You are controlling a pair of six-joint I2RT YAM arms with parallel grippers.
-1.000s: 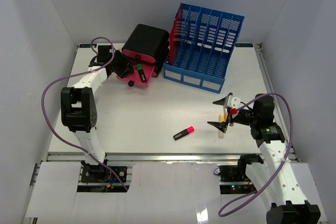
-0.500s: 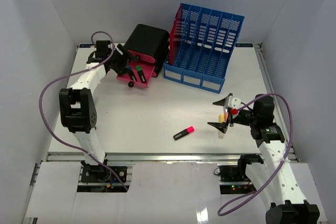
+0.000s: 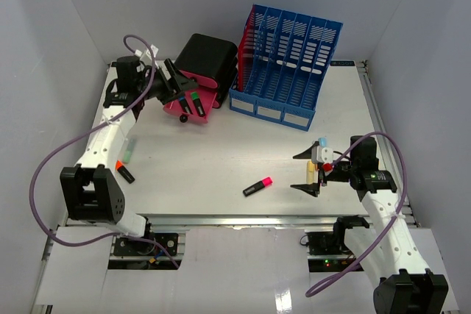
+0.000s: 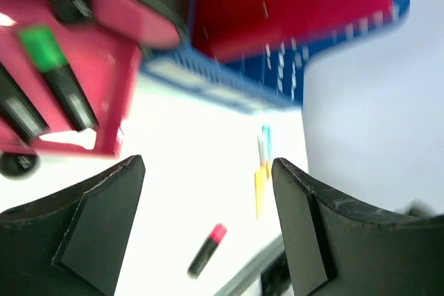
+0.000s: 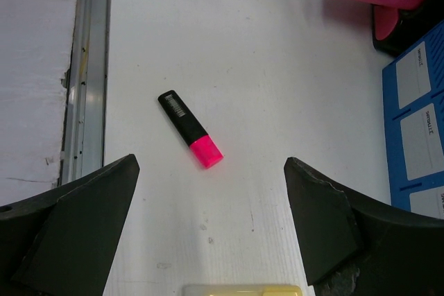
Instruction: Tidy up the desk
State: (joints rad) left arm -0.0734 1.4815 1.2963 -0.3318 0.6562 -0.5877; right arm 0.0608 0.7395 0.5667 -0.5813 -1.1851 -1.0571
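The white desk (image 3: 221,145) holds a pink-capped black highlighter (image 3: 257,186) near its front edge. My right gripper (image 3: 307,170) hangs open just right of it, over a yellow highlighter (image 3: 312,172). In the right wrist view the pink highlighter (image 5: 184,124) lies ahead of the empty gripper (image 5: 211,164), and the yellow highlighter (image 5: 243,290) sits at the bottom edge. My left gripper (image 3: 179,90) stands open and empty beside the pink tray (image 3: 193,104) of the black organizer (image 3: 206,60). The green-capped marker (image 4: 59,74) lies in that tray (image 4: 104,95), below the left gripper (image 4: 207,164).
A blue file rack (image 3: 287,64) stands at the back, right of the organizer. An orange-capped marker (image 3: 122,171) and a pale green one (image 3: 126,154) lie by the left edge. A blue-capped item (image 3: 322,141) shows near the right gripper.
My left gripper opened wider and drew back and up from the pink tray, its arm swinging left and uncovering two markers at the left edge. The right gripper dipped slightly lower.
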